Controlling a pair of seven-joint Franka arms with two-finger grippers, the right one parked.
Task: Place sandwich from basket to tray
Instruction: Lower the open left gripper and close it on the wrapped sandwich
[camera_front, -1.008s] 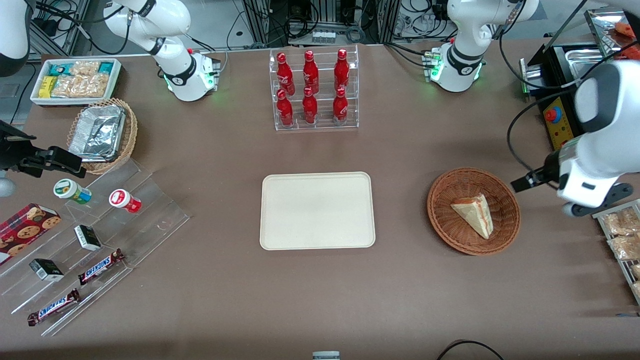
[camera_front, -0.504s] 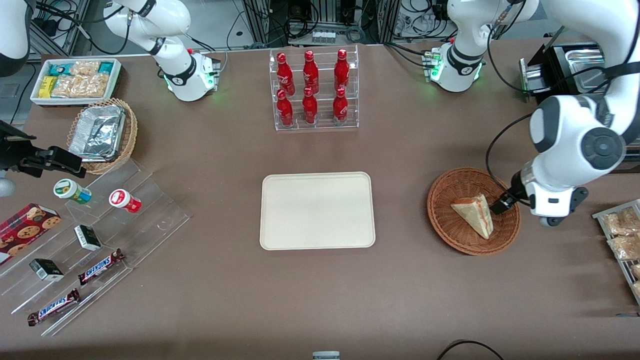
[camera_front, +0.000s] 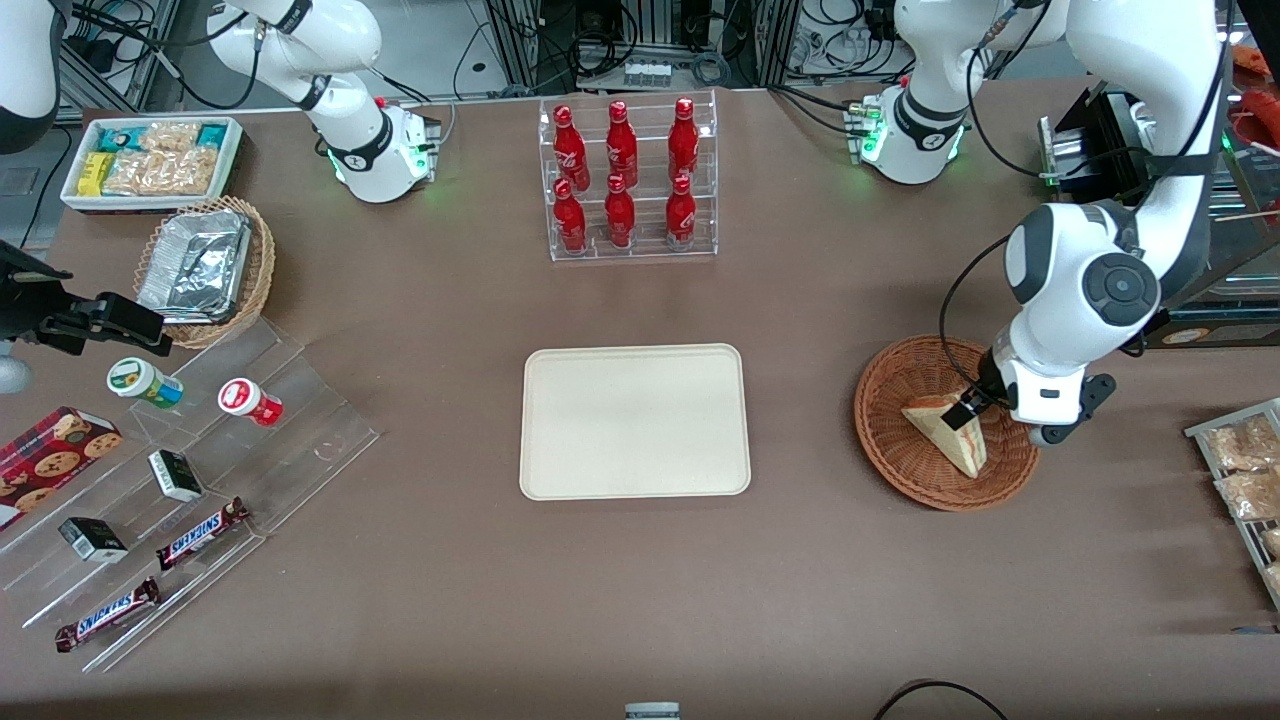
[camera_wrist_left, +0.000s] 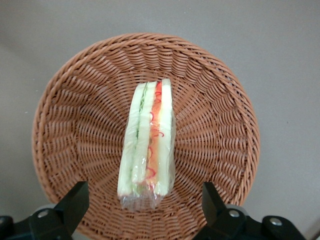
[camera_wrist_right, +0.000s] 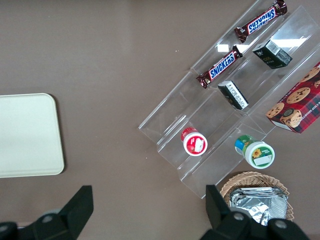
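Observation:
The sandwich (camera_front: 944, 434), a plastic-wrapped white-bread wedge with red-orange and green filling, lies in the reddish-brown wicker basket (camera_front: 885, 440). In the left wrist view the sandwich (camera_wrist_left: 148, 137) stands on edge across the middle of the basket (camera_wrist_left: 215, 100). My gripper (camera_front: 980, 410) hangs just above the basket, over the wide end of the sandwich. Its fingers (camera_wrist_left: 74, 201) are open, one on each side of the sandwich's end, and nothing is held in the gripper (camera_wrist_left: 142, 207). The cream tray (camera_front: 634, 421) lies flat at the table's middle with nothing on it.
A clear rack of red bottles (camera_front: 625, 180) stands farther from the front camera than the tray. Toward the parked arm's end are a stepped acrylic stand with snacks (camera_front: 190, 480), a tan basket of foil containers (camera_front: 205, 270) and a white snack bin (camera_front: 152, 160). A rack of packets (camera_front: 1245, 480) sits at the working arm's end.
My arm has swung in from the table's working-arm edge and come down over the basket, so the open gripper now sits above the sandwich. The sandwich has not moved.

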